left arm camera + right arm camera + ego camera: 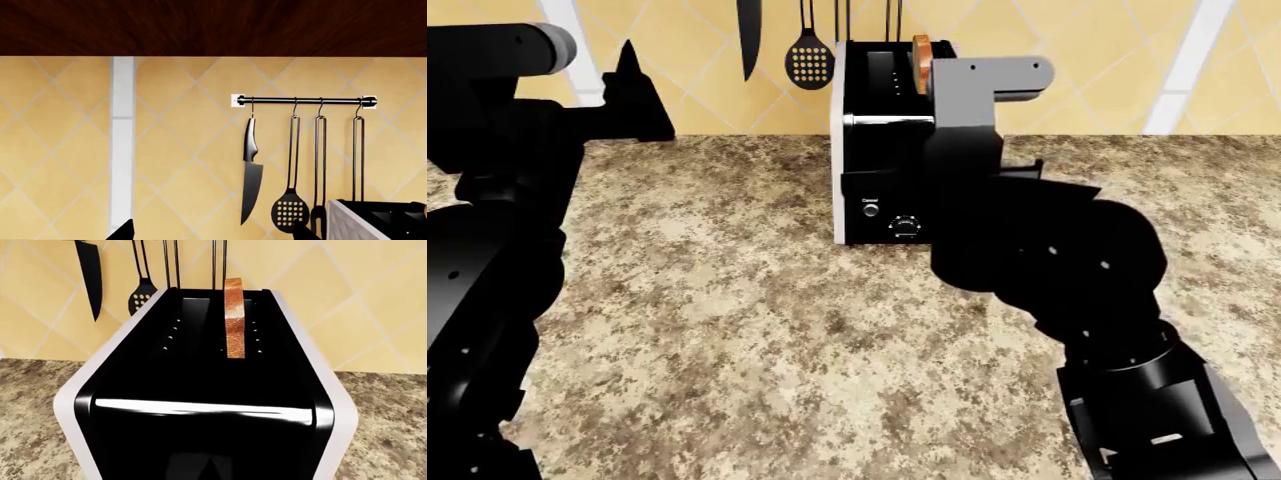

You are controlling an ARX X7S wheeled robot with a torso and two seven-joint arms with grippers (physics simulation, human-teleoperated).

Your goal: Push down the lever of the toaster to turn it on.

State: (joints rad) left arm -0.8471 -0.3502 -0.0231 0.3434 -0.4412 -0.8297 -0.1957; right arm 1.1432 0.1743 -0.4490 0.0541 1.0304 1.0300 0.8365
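Looking down over my two arms at a toaster (881, 150) on a speckled granite counter (734, 330).

My right arm's grey-and-black wrist sits against the toaster's front right, hiding the lever; only the small button (872, 210) and round dial (906, 224) show. A slice of toast (234, 320) stands in its right slot. My left claw (630, 60) hangs raised, well apart. I cannot tell either claw's state. Behind hang a knife (251, 170) and slotted spatula (291, 175).

A knife (251, 170) and slotted spatula (291, 212) hang from a wall rail (303, 101) (yellow tiles behind); the toaster (373, 220) corner shows.
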